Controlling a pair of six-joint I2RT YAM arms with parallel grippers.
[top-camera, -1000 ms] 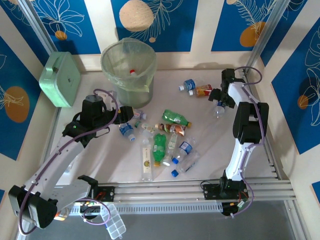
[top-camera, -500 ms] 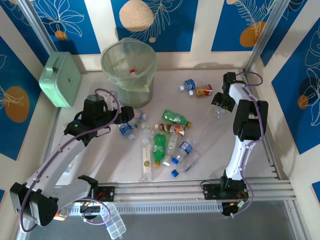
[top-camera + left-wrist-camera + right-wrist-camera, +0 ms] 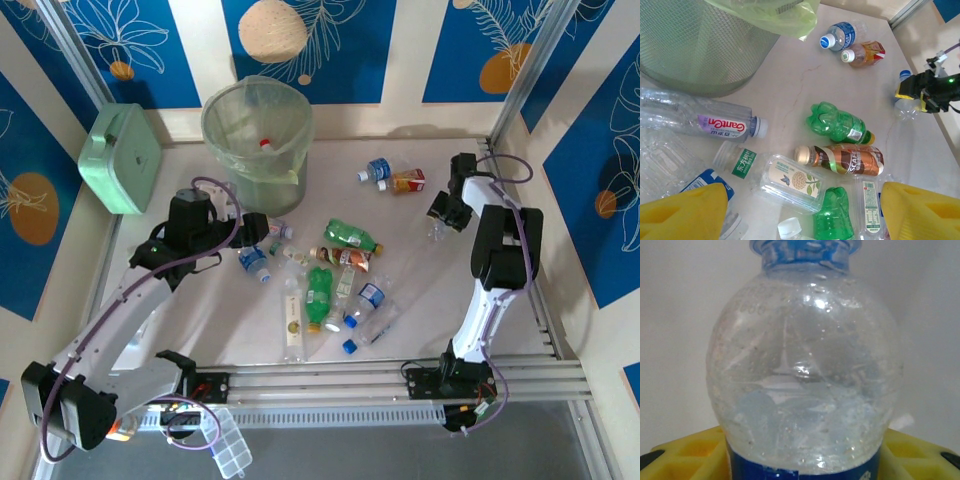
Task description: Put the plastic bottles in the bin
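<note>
The bin point(image 3: 250, 165) stands at the back left, its mesh wall point(image 3: 695, 45) close to my left gripper; a red-capped bottle point(image 3: 265, 144) lies inside. Several plastic bottles point(image 3: 330, 280) lie scattered mid-table. My left gripper point(image 3: 262, 232) point(image 3: 805, 215) hovers open above a flat clear bottle point(image 3: 790, 182), a brown bottle point(image 3: 845, 159) and a green bottle point(image 3: 840, 122). Far right, my right gripper point(image 3: 445, 212) point(image 3: 802, 457) is shut on a clear blue-capped bottle point(image 3: 805, 385) point(image 3: 437, 230), its yellow fingers point(image 3: 685, 455) pressing both sides.
A mint-green box point(image 3: 120, 158) leans at the far left wall. A blue-label bottle point(image 3: 377, 170) and an orange one point(image 3: 407, 181) lie at the back. The metal rail point(image 3: 400, 380) runs along the near edge, with a small clear case point(image 3: 232, 455) below it.
My right gripper has closed around the clear blue-capped bottle and shifted slightly toward the near edge. The left arm has hardly moved and stays open.
</note>
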